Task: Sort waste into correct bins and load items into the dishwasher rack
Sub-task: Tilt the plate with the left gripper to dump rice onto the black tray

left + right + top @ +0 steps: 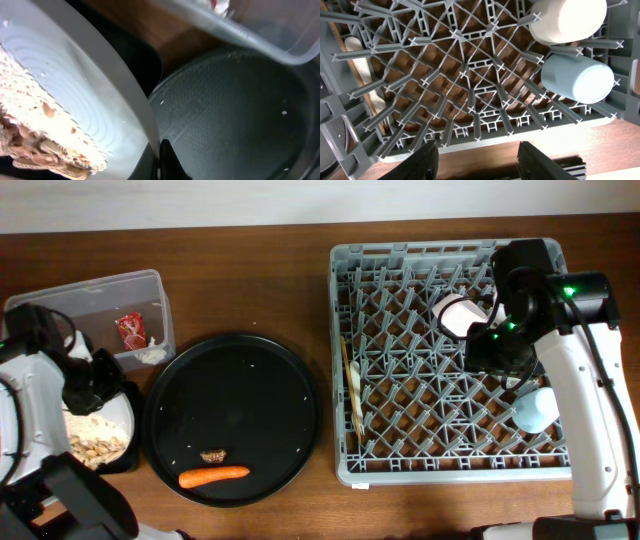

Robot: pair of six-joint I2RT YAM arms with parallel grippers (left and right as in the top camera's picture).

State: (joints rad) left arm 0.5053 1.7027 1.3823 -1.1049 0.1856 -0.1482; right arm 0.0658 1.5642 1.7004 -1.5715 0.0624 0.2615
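My left gripper (159, 161) is shut on the rim of the pale grey plate (90, 85), which is tilted and carries beige food scraps (35, 145). In the overhead view the plate (118, 412) sits at the far left over a dark tray edge (130, 462). The clear tub (90, 298) holds the red wrapper (132, 328) and the white scrap (152, 353). The carrot (213, 476) and brown morsel (213, 454) lie on the round black tray (235, 380). My right gripper (482, 160) is open and empty above the rack (400, 260) edge. The rack holds a white cup (567, 20), the blue cup (577, 78), chopsticks (346, 375) and a white spoon.
The round black tray (235, 115) lies right beside the plate, with the tub wall (250, 35) behind it. My right arm (580, 370) hangs over the rack's right side and covers part of it. Bare wooden table (250, 270) lies between the tub and the rack.
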